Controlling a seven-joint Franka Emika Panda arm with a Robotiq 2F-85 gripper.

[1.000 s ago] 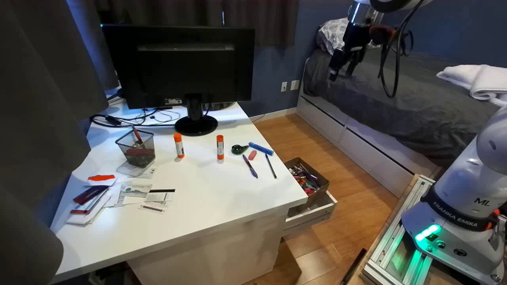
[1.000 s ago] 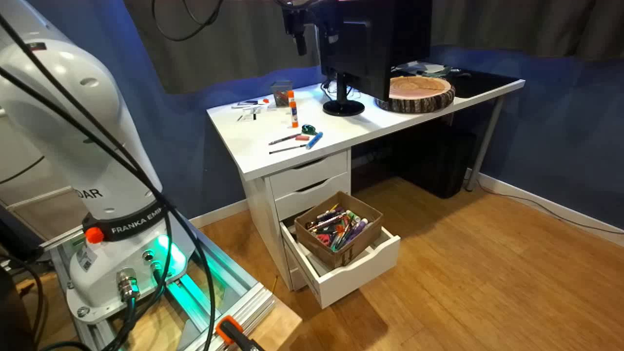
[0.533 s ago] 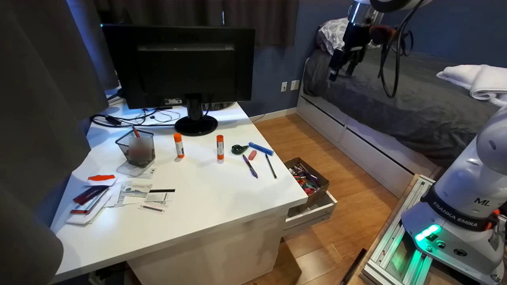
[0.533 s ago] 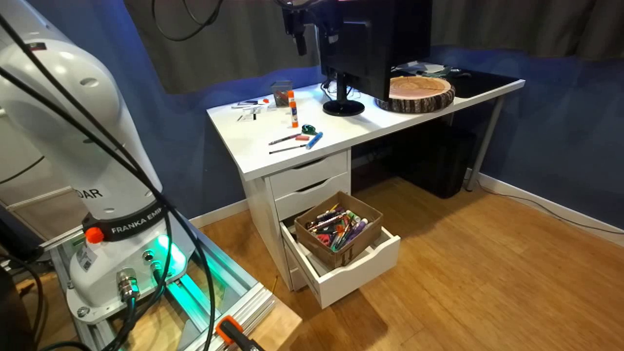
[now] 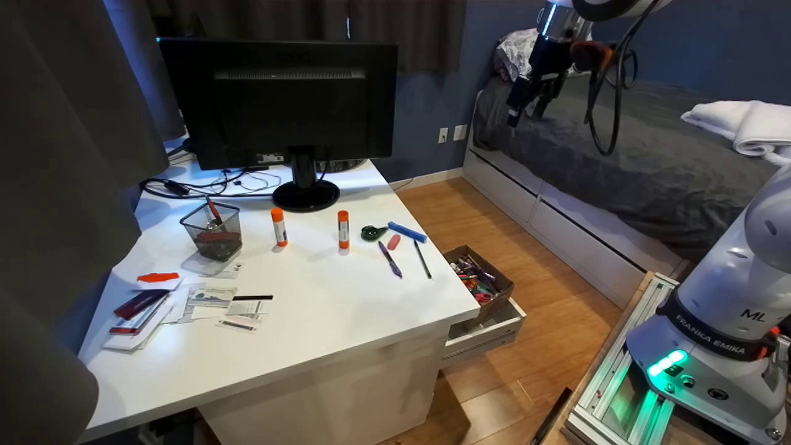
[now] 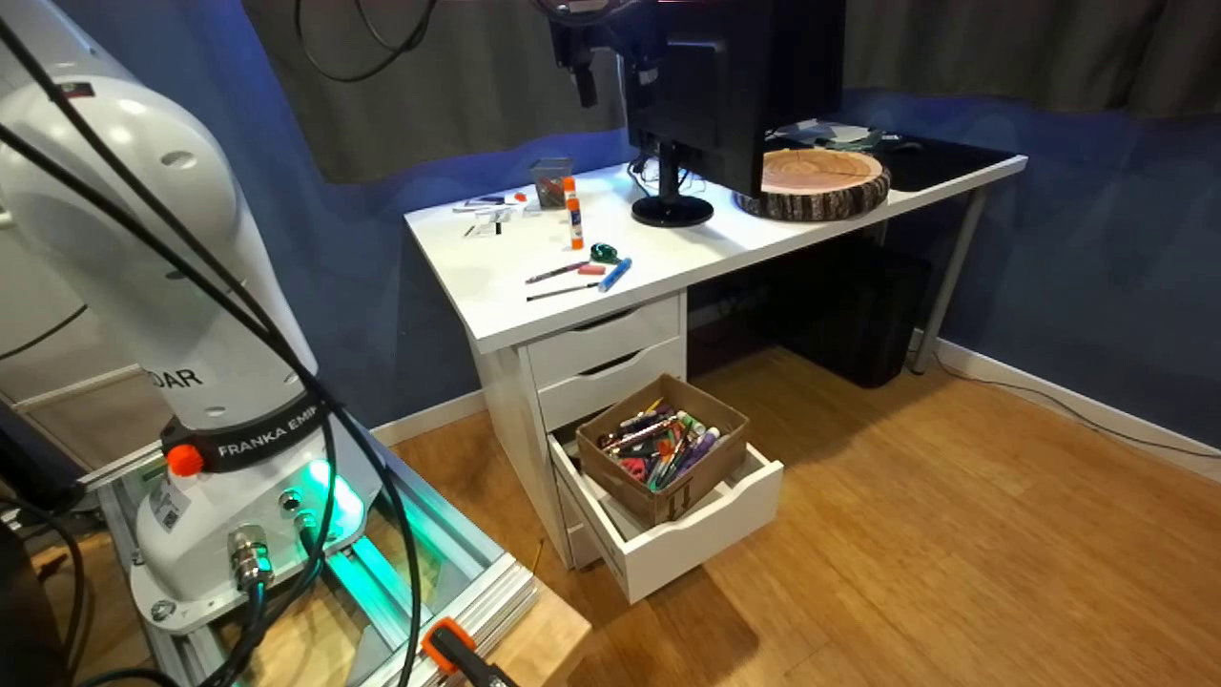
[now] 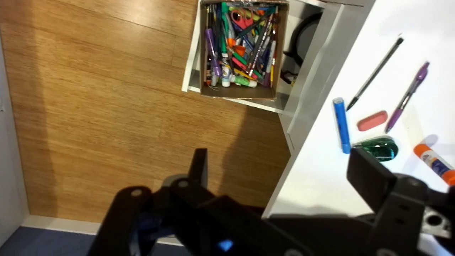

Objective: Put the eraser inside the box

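Against the grey bed (image 5: 649,179) in an exterior view, we see the gripper (image 5: 526,116) a little further toward the picture's left than half a second ago. The pink eraser (image 7: 372,121) lies, as it did then, on the white desk (image 7: 320,192), between a blue marker (image 7: 341,126) and a purple pen (image 7: 407,97); the cardboard box (image 6: 618,482) likewise keeps its place in the pulled-out drawer (image 6: 706,539). In the wrist view we find the gripper's two fingers (image 7: 199,165) standing wide apart.

We read FRANKA EMIKA on the black collar (image 5: 710,332) of the arm (image 5: 729,272), with ML above it. In an exterior view that has the round orange knob (image 6: 185,460), the collar gives us FRANKA EMI. Labels on the two upright glue sticks (image 5: 279,228) are too small for us to read.

Only the wrist view lets us look straight down into the box, onto coral-handled scissors (image 7: 243,23) among pens and markers (image 7: 213,53), and onto a black curved item (image 7: 297,41) in the drawer just beside the box. The bark-edged wood slice (image 6: 811,176) past the monitor (image 6: 706,114) shows in an exterior view; a folded white towel (image 5: 741,127) on the bed shows in an exterior view as well.
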